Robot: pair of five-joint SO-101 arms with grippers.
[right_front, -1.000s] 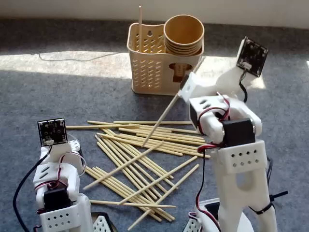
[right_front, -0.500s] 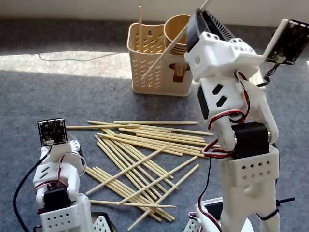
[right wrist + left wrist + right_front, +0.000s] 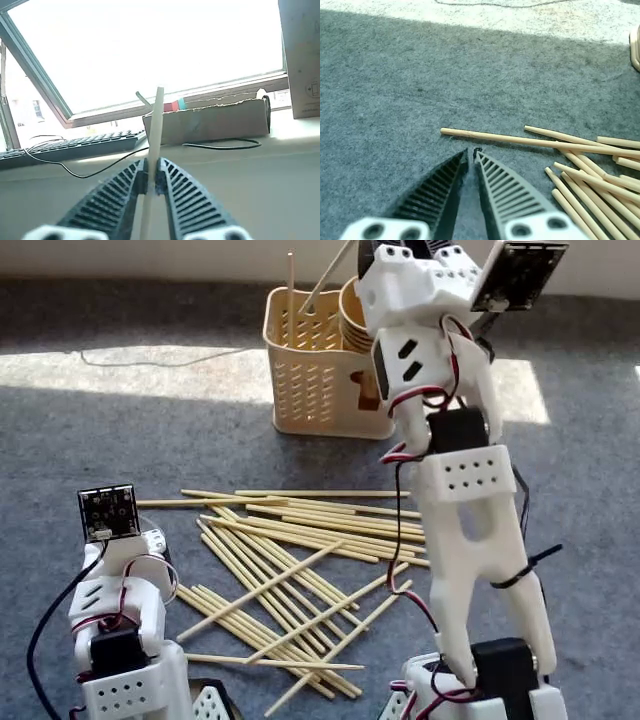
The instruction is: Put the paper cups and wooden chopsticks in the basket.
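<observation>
Grey carpet (image 3: pixel 150 440); a keyboard (image 3: pixel 75 144), a cable (image 3: pixel 220 146) and a cardboard box (image 3: pixel 210 122) below a window (image 3: pixel 150 50).

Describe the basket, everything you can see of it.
The basket is a cream, plastic-looking box with rounded corners and walls pierced by rows of small slots. It stands upright on the grey carpet, beyond the scattered chopsticks and apart from them. One chopstick stands upright in the end away from the right arm. A stack of paper cups sits in the other end, which that arm partly hides.
</observation>
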